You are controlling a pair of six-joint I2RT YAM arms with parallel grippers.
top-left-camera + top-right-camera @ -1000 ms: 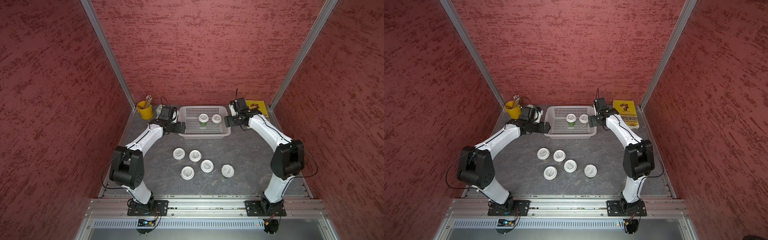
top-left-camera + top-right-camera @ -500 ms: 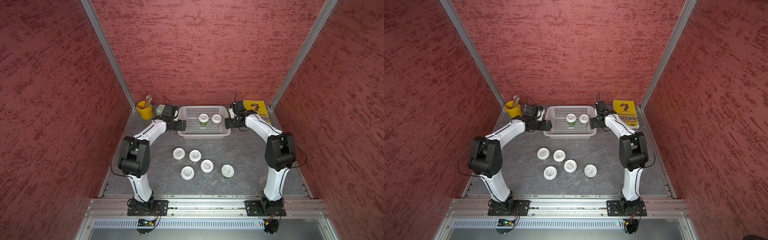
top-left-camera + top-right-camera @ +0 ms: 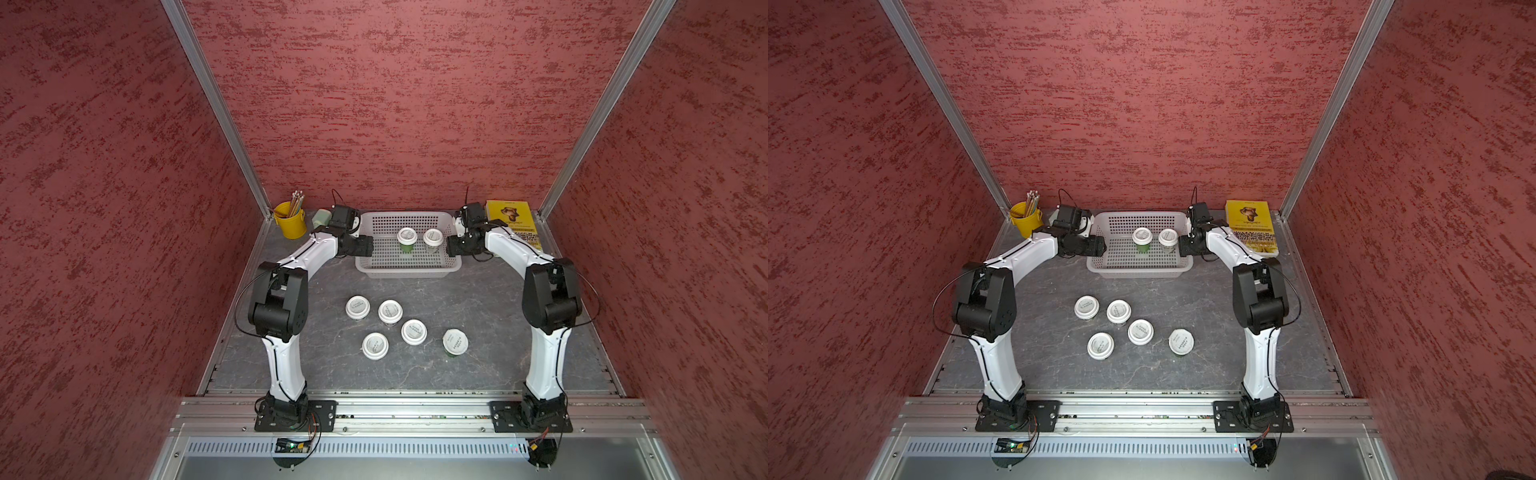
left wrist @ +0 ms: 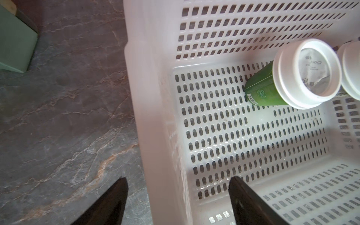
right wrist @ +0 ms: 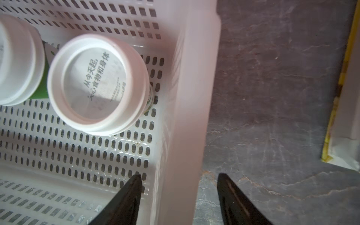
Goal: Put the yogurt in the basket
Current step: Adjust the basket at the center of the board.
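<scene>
2 top views high, looking down; 2 wrist views close above basket (image 4: 152,116).

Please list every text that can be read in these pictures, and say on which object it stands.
"从今天起, 关心食物和身体": on the lid of a yogurt cup in the basket.
Small print under it: too small.
Green cup label, other lids, yellow book: blurred, unreadable.

Yellow pencil bucket (image 3: 291,224) and yellow book (image 3: 511,218) sit at opposite far corners

Basket (image 4: 150,101) glossy perforated plastic; tabletop (image 4: 68,116) matt, stone-veined.
</scene>
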